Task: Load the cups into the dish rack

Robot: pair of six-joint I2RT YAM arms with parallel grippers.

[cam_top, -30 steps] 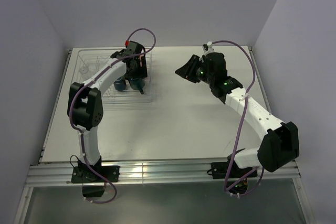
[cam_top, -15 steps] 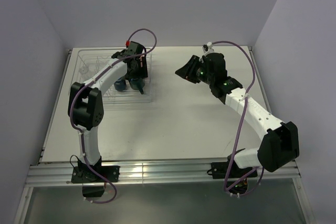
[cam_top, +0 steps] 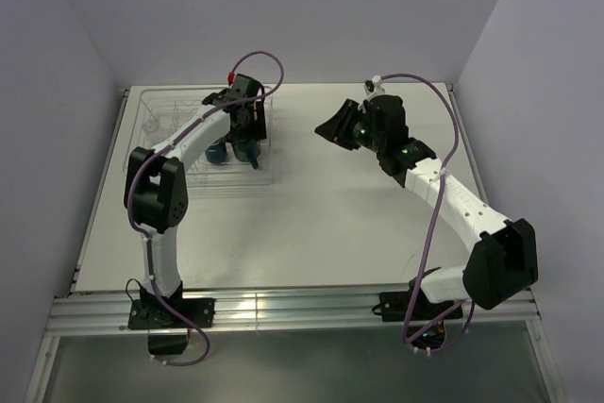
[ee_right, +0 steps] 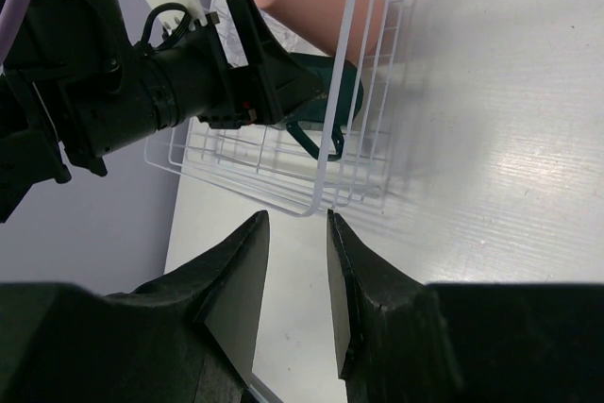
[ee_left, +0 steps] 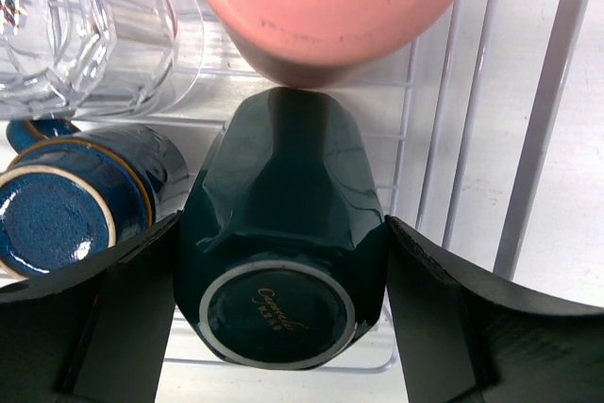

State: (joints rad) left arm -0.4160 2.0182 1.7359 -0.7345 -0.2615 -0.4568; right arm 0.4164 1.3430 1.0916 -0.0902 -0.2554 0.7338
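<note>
Where the left end effector (ee_left: pixel 283 226) reaches into the rack (ee_left: pixel 545 129), a pink tumbler (ee_left: pixel 330 7) lies just beyond its tips, with glass tumblers (ee_left: pixel 94 25) and a navy mug (ee_left: pixel 66 209) to its left. Its fingers press both sides of the glossy teal mug (ee_left: pixel 283 271), grasping it, base toward the wrist. The right end effector (ee_right: pixel 295 226) hangs over the counter (ee_right: pixel 510 139), narrowly parted and empty.

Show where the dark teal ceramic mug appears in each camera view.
Top external: the dark teal ceramic mug sits at the right end of the clear wire dish rack.
Left wrist: mug at centre, base toward camera.
Right wrist: mug upper centre, behind rack wires.
Shared landmark: that rack.
</note>
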